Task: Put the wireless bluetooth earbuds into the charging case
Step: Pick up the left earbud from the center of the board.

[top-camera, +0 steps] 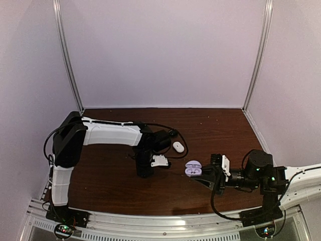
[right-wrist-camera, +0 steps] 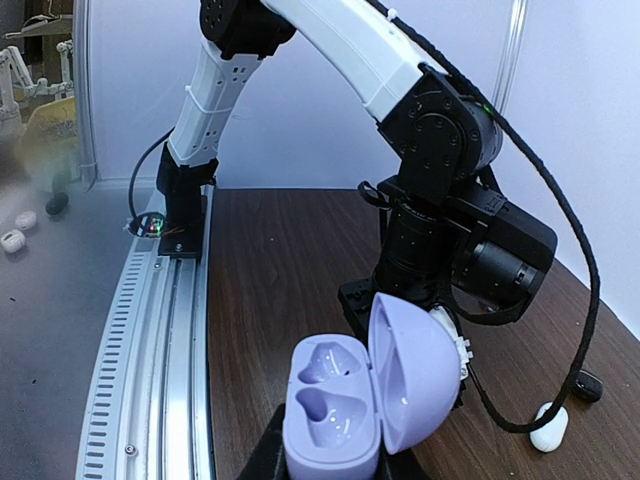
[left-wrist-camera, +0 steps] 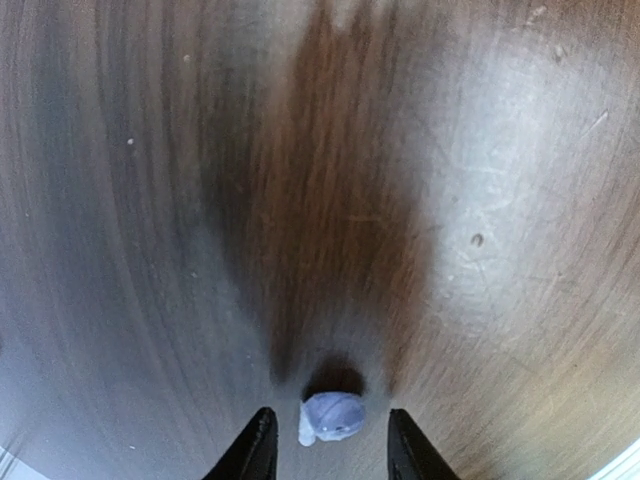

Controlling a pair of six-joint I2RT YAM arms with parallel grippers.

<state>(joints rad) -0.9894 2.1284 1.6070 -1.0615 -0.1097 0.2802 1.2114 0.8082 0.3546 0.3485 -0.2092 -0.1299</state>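
Note:
A pale lavender earbud [left-wrist-camera: 333, 417] lies on the dark wooden table [left-wrist-camera: 320, 200]. My left gripper [left-wrist-camera: 330, 455] is open, pointing down, with one finger on each side of the earbud and a gap to both. In the top view the left gripper [top-camera: 145, 169] hides the earbud. My right gripper [right-wrist-camera: 335, 468] is shut on the lavender charging case [right-wrist-camera: 330, 410]. The case's lid stands open and both sockets are empty. In the top view the case [top-camera: 192, 167] is held just right of the left gripper, in front of the right gripper [top-camera: 204, 175].
A small white pebble-shaped object [top-camera: 177, 146] lies on the table behind the left gripper, next to a black cable [top-camera: 184, 148]; it also shows in the right wrist view [right-wrist-camera: 548, 426]. White walls and metal posts [top-camera: 69, 60] enclose the table. An aluminium rail [top-camera: 165, 223] runs along the near edge.

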